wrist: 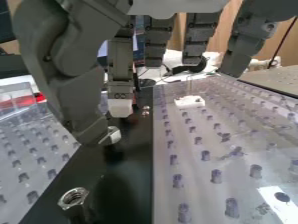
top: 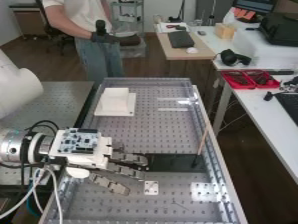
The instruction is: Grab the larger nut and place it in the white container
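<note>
So my read is we're at the pick-up stage: the hand is over the dark strip and the nut hasn't been grabbed. Fingers are pretty wide, mostly straight, with a clear gap to the thumb and nothing held between them.

What I'd call the larger nut is lying loose on the glossy dark strip, well short of the fingertips, on the arm's side. There are also a couple of small shiny bits further along the strip, near the fingers; they look like smaller hardware, but I can't tell exactly what they are. Easy to go for the wrong target there tbh.

The white container is over on the far left part of the perforated bench, well apart from the hand. Can't really make out its opening from here.

Next move, imo: shift the hand back left so thumb and fingertips straddle the nut, get low, then pinch it from 2 opposite sides. It's squat and the strip looks slick, so a lopsided squeeze could send it skidding, or the fingertips could just bump the strip. Only after a solid pinch would I lift, swing to the far side and let go over the container. Call it 0 of 1 nuts delivered.
</note>
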